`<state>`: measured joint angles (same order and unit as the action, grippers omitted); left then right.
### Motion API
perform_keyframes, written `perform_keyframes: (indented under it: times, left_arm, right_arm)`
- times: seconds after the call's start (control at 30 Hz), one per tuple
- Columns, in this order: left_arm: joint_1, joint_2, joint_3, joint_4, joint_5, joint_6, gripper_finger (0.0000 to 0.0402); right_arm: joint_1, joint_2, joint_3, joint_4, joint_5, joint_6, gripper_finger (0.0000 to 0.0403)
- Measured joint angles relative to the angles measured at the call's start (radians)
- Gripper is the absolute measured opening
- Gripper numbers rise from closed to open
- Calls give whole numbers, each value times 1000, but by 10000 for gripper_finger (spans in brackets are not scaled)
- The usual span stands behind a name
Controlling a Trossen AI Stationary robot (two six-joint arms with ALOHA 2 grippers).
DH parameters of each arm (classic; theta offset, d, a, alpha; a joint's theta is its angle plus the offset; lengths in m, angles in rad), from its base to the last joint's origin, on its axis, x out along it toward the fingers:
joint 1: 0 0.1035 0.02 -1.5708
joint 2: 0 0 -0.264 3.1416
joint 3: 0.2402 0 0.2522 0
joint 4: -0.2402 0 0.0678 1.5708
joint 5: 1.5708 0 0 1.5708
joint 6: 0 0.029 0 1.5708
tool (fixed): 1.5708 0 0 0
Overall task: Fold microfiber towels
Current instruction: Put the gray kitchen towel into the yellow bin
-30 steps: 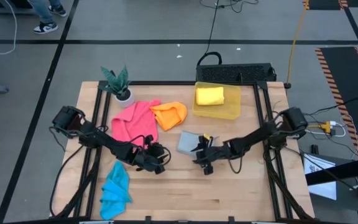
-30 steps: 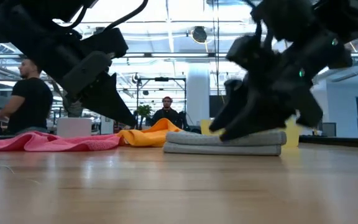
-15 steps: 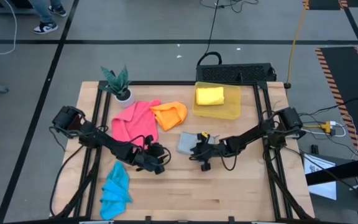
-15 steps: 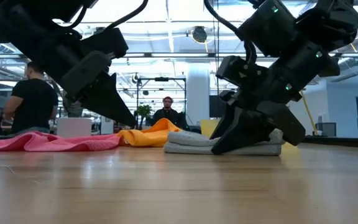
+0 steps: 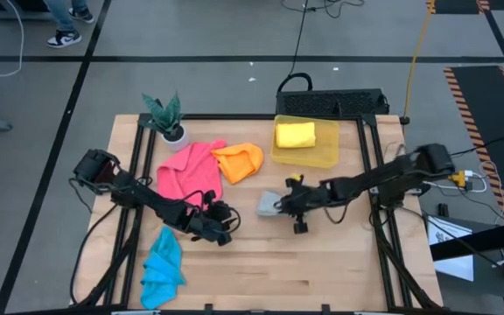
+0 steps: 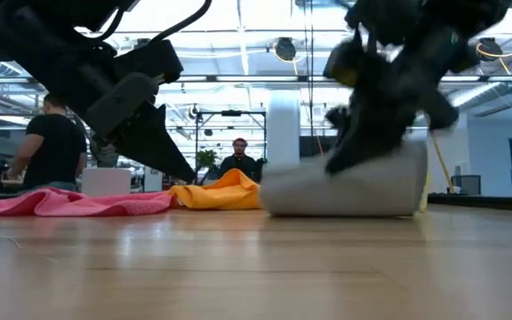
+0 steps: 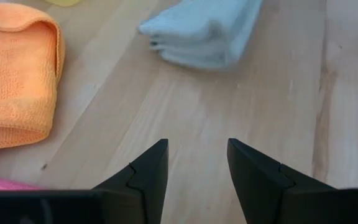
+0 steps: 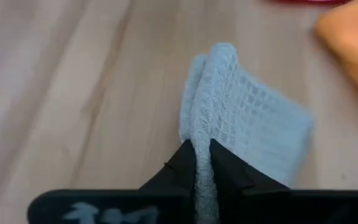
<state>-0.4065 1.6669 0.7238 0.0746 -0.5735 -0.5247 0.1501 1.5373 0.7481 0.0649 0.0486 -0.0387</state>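
The folded grey towel (image 5: 269, 203) lies mid-table with my right gripper (image 8: 202, 147) shut on it; in the low view it (image 6: 345, 185) stands tall, its underside on the wood. My left gripper (image 7: 197, 148) hovers open over bare wood left of it, touching nothing. The pink towel (image 5: 188, 171) and the orange towel (image 5: 239, 162) lie crumpled at the far left. A blue towel (image 5: 162, 262) lies near the front left. The folded yellow towel (image 5: 295, 135) rests in the yellow bin (image 5: 325, 156). My right gripper pinches the grey towel's folded right-hand edge (image 8: 205, 127) between its two fingers, several layers together. The fingers (image 8: 182, 163) come from the table's right, slanting down. That edge is raised while the towel's left part (image 5: 263, 205) stays on the table.
A small potted plant (image 5: 168, 120) stands at the far left corner. Bare wood spreads along the near edge and at the right of the table. People show in the room beyond the table in the low view.
My right gripper has shut on the grey towel's right edge, then risen and drawn back toward the table's right. That edge of the towel has come up off the wood, so the bundle stands taller, while its left part stays down.
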Motion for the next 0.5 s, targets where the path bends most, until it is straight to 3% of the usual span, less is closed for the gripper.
perform_keyframes:
  times: [0.23, 0.5]
  left_arm:
    - [-1, 0, 0, 3, 0, 0, 168]
    - [-1, 0, 0, 5, 0, 0, 168]
  right_arm:
    - [-133, -247, 1, -173, -6, -7, 12]
    - [-476, -372, 1, -219, 5, -244, 10]
